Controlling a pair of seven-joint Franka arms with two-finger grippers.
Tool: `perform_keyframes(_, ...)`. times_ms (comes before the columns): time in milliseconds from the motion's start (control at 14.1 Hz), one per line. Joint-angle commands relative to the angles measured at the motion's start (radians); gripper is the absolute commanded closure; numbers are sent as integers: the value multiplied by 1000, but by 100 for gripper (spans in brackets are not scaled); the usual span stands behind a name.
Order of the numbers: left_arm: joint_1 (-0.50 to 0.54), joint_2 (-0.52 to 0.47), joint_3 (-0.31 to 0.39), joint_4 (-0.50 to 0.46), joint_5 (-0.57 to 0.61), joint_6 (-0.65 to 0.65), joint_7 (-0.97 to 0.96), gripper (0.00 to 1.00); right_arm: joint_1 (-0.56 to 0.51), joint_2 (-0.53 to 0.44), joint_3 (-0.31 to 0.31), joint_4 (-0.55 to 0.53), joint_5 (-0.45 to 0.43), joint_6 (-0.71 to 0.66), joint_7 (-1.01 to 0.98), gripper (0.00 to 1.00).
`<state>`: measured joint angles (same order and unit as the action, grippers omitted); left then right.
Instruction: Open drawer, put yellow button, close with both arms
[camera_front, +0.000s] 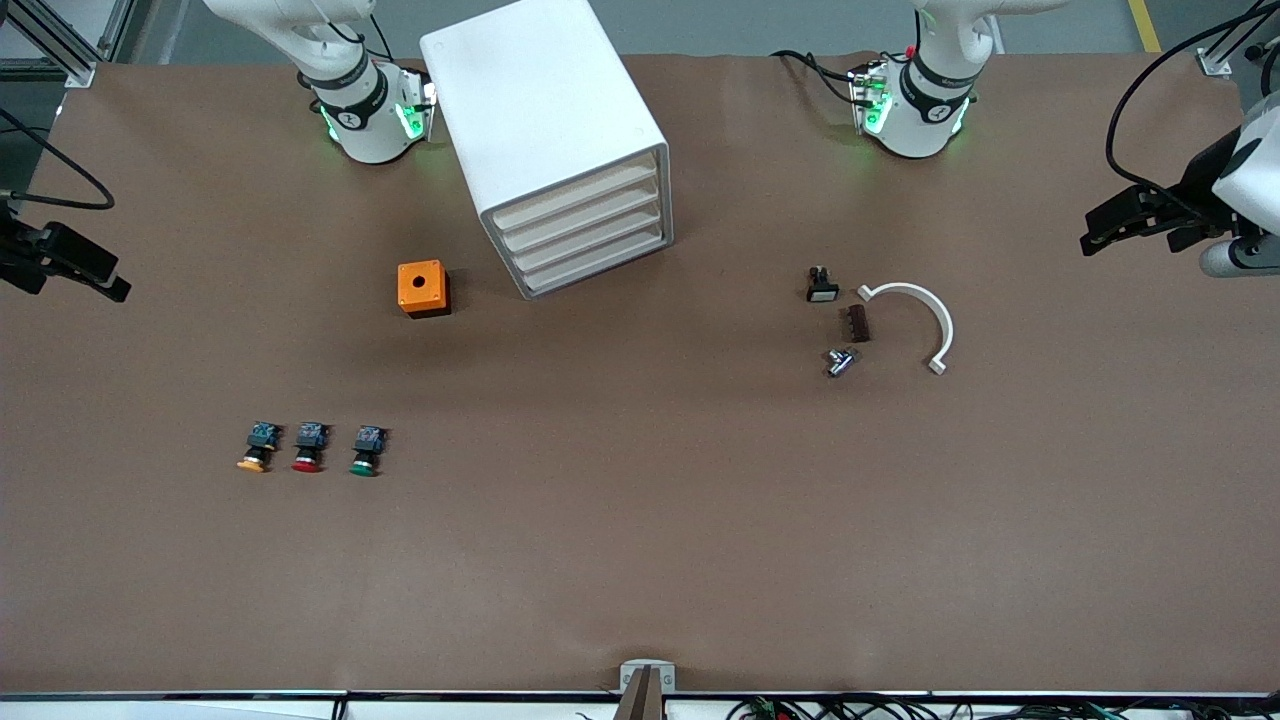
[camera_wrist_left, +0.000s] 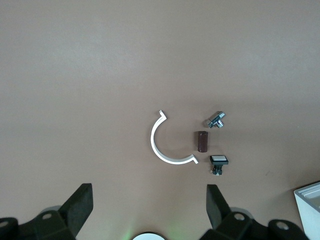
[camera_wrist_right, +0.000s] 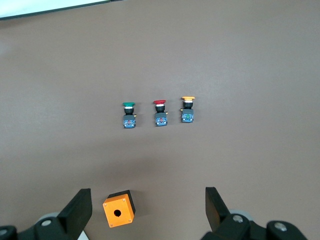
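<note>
The white cabinet (camera_front: 545, 120) stands between the arm bases, and its uppermost drawer (camera_front: 580, 195) is shut. The yellow button (camera_front: 257, 447) lies on the table in a row with a red-capped button (camera_front: 309, 447) and a green-capped button (camera_front: 366, 451). The yellow button also shows in the right wrist view (camera_wrist_right: 188, 110). My right gripper (camera_wrist_right: 148, 210) is open and empty, high over the orange box (camera_wrist_right: 119, 209); in the front view it (camera_front: 95, 272) is at the edge. My left gripper (camera_wrist_left: 148, 210) is open and empty, high over bare table beside the small parts; in the front view it (camera_front: 1105, 228) shows too.
The orange box (camera_front: 422, 288) with a hole sits beside the cabinet, toward the right arm's end. Toward the left arm's end lie a white curved clamp (camera_front: 920, 320), a brown block (camera_front: 858, 323), a metal fitting (camera_front: 840, 361) and a small white-capped switch (camera_front: 822, 285).
</note>
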<state>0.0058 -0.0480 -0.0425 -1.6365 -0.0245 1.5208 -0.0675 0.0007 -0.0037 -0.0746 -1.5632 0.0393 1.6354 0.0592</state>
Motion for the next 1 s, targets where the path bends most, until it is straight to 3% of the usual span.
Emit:
perform_keyframes(0,2,5,-5,15,6,-18,14,0,-15,-18,9,-11,8,3,-6,0)
perform_keyframes(925,7,51,1,18,6,-21,8,0,-19,5,9,-11,8,21,-6,0)
